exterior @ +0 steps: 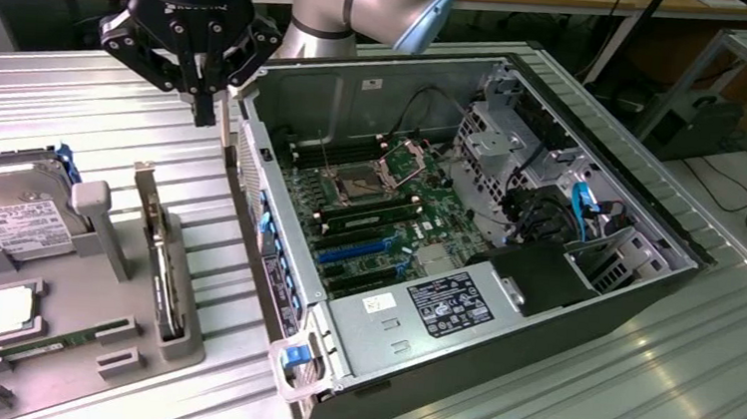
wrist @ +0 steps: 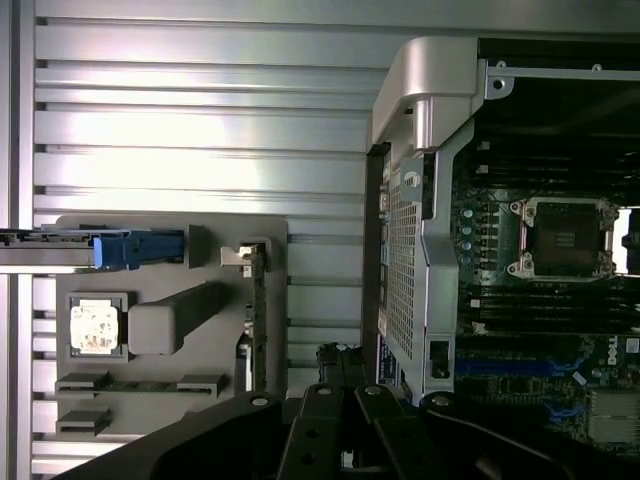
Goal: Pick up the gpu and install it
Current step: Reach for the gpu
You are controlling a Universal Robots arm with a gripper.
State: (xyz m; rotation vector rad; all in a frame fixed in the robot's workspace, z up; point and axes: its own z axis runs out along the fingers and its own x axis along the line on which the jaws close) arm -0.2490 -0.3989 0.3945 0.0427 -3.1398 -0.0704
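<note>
Silver-edged, your gpu [exterior: 151, 207] stands upright in a slot of the grey holder [exterior: 87, 287] on the worktop [exterior: 74, 106], beside the open computer case [exterior: 355, 98]. Your pincer [exterior: 204, 114] is pinched shut and empty, hovering above the worktop between holder and case.

The motherboard [exterior: 388, 206] was green with blue slots [exterior: 350, 251]. Tray [exterior: 106, 299] was plain grey, counter [exterior: 74, 106] ribbed silver, end effector [exterior: 204, 111] all black.
</note>
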